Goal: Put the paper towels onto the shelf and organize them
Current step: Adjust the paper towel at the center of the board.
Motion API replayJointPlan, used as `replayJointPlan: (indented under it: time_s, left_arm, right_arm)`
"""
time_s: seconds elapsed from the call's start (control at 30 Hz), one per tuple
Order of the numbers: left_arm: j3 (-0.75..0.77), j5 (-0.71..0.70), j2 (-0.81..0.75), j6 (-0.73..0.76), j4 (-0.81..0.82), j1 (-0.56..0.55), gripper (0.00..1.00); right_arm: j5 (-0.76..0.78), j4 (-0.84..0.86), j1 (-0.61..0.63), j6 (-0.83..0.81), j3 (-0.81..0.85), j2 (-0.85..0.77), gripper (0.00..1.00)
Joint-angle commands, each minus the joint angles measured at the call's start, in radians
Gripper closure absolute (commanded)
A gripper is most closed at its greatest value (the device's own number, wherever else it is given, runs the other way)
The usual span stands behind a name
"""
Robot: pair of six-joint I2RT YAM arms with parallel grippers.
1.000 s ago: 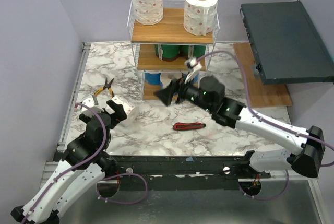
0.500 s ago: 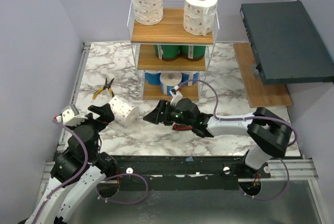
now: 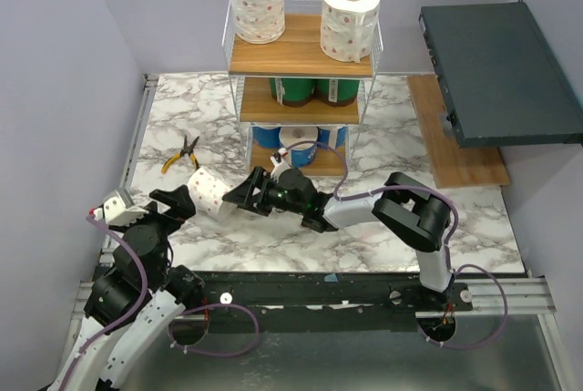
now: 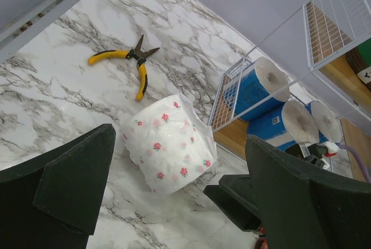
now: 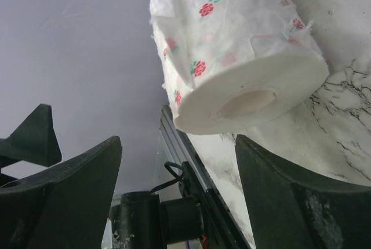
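One white flower-dotted roll (image 3: 209,192) lies on its side on the marble tabletop (image 3: 273,236), in front of the shelf (image 3: 301,45) and near the yellow-handled pliers (image 3: 179,156). Left gripper (image 3: 175,203): jaws spread wide, empty, just beside the roll on its near-left side. Right gripper (image 3: 242,197): jaws open, gripping nothing, at the roll's opposite side. Shelf contents: two white rolls (image 3: 351,19) upright on the top tier, green rolls (image 3: 314,90) on the middle tier, blue rolls (image 3: 267,135) on the bottom tier.
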Motion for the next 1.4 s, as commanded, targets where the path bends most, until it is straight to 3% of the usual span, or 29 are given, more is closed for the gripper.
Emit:
replayJointPlan:
  time_s: [0.0,0.57,1.03,1.2,1.37]
  left_arm:
    - [0.025,-0.030,-0.033,0.025,-0.041,0.005,0.01]
    - [0.007,-0.056,-0.110,0.063,-0.058,0.004,0.02]
    - [-0.012,-0.034,-0.118,0.065,-0.039,0.004,0.01]
    - [-0.007,-0.031,-0.121,0.065,-0.044,0.004,0.01]
    - [-0.001,-0.023,-0.120,0.073,-0.037,0.004,0.01]
  right_arm:
    - [0.005,0.040,0.018,0.072,0.056,0.079,0.19]
    - [0.096,0.050,0.028,0.112,0.165,0.212,0.27]
    - [0.115,0.030,0.042,0.049,0.194,0.220,0.55]
    - [0.117,0.010,0.043,-0.005,0.122,0.143,0.64]
    - [0.111,-0.246,0.052,-0.174,0.083,-0.055,0.68]
